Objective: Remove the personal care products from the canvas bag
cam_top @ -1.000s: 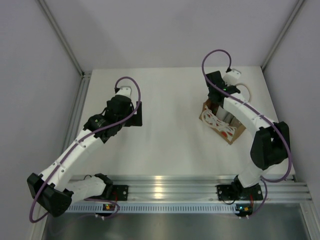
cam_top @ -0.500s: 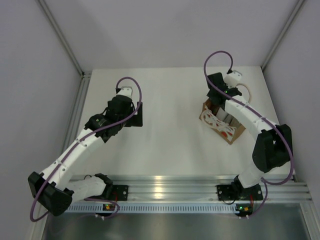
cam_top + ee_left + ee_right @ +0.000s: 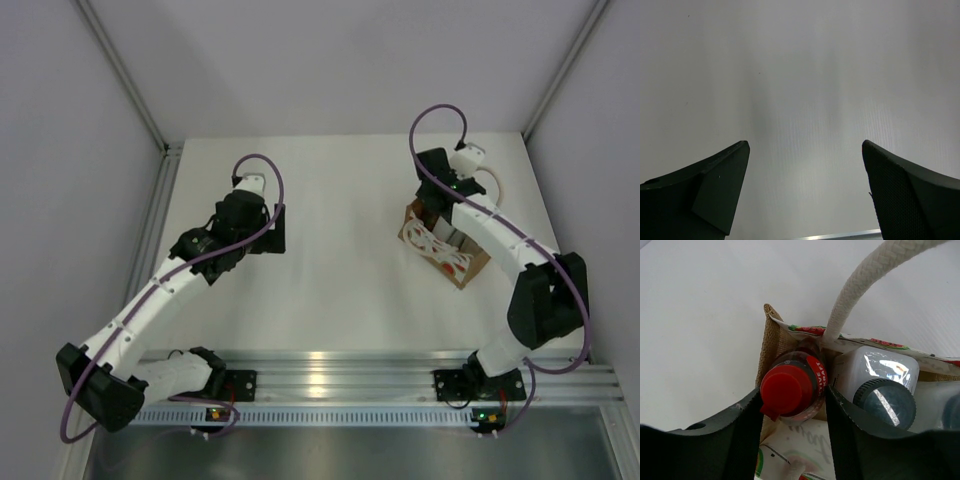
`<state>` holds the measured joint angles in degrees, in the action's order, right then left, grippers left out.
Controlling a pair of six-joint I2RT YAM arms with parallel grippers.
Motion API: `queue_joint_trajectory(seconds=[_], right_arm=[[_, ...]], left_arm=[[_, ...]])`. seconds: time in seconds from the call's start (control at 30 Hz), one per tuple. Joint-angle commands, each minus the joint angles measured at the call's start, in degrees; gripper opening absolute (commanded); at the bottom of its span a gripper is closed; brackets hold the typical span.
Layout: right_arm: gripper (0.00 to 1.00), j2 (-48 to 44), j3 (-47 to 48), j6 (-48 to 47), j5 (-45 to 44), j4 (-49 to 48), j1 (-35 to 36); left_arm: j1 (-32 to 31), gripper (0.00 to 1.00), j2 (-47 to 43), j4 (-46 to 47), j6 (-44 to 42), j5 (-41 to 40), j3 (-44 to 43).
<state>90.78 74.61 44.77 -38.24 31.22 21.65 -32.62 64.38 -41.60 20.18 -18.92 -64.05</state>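
Observation:
The canvas bag (image 3: 447,256) stands at the table's right, tan with a white-and-red print (image 3: 771,337) and a cream rope handle (image 3: 865,275). Inside it stands a red bottle (image 3: 787,390) with a red cap, and beside it a white bottle (image 3: 885,400) with a dark cap. Another dark cap (image 3: 953,412) peeks in at the right edge. My right gripper (image 3: 794,400) reaches down into the bag (image 3: 441,205), and its two fingers press the red bottle's sides. My left gripper (image 3: 805,150) hangs wide open over bare table (image 3: 272,228), holding nothing.
The white table (image 3: 340,200) is walled by grey panels on three sides, with an aluminium rail (image 3: 340,375) along the near edge. The bag sits close to the right wall.
The right wrist has shifted slightly to the right above the bag. The left arm has not moved.

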Motion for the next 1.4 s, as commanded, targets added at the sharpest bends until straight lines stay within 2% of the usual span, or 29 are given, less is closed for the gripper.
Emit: queue_joint_trajectory(seconds=[0.0, 0.6, 1.1, 1.37], right_arm=[[0.47, -2.89, -0.78, 0.23, 1.15, -0.72, 0.67], [0.45, 3.08, -0.87, 0.58, 1.41, -1.08, 0.59], [0.52, 7.39, -1.05, -0.56, 1.76, -3.45, -0.29], [0.53, 9.67, -0.43, -1.09, 1.24, -3.89, -0.56]], left_arm=[[-0.07, 0.98, 0.66, 0.82, -0.59, -0.33, 0.33], [-0.07, 0.98, 0.83, 0.82, -0.59, -0.59, 0.42], [-0.07, 0.98, 1.19, 0.74, -0.76, -0.07, 0.42], [-0.07, 0.98, 1.54, 0.82, -0.85, 0.28, 0.42]])
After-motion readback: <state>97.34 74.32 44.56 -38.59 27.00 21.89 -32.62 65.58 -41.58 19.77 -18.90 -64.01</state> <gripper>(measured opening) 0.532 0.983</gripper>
